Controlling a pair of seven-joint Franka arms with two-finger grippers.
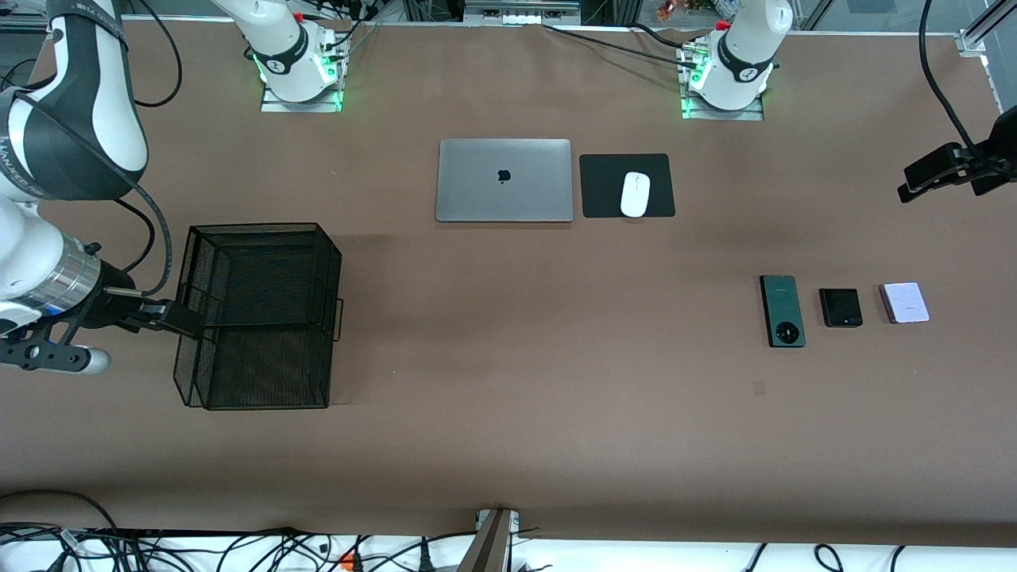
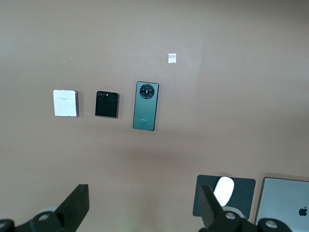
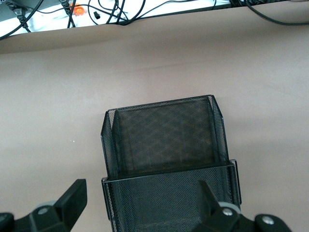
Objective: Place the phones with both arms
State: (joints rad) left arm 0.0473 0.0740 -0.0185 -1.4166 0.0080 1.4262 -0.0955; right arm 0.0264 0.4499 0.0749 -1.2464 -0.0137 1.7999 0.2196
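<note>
A: Phones: the dark-green phone (image 1: 783,310), black phone (image 1: 841,307) and lilac phone (image 1: 905,303) lie in a row at the left arm's end of the table.

B: We see the left gripper (image 2: 143,209) and right gripper (image 3: 143,206) both spread wide, empty, the right over the mesh basket (image 1: 258,314).

Brown table (image 1: 508,334); dark-green phone (image 1: 783,311), black phone (image 1: 841,307), pale-lilac phone (image 1: 904,303); black wire-mesh basket (image 1: 258,314); grey laptop (image 1: 504,180); white mouse (image 1: 635,194) on black pad (image 1: 604,187).
</note>
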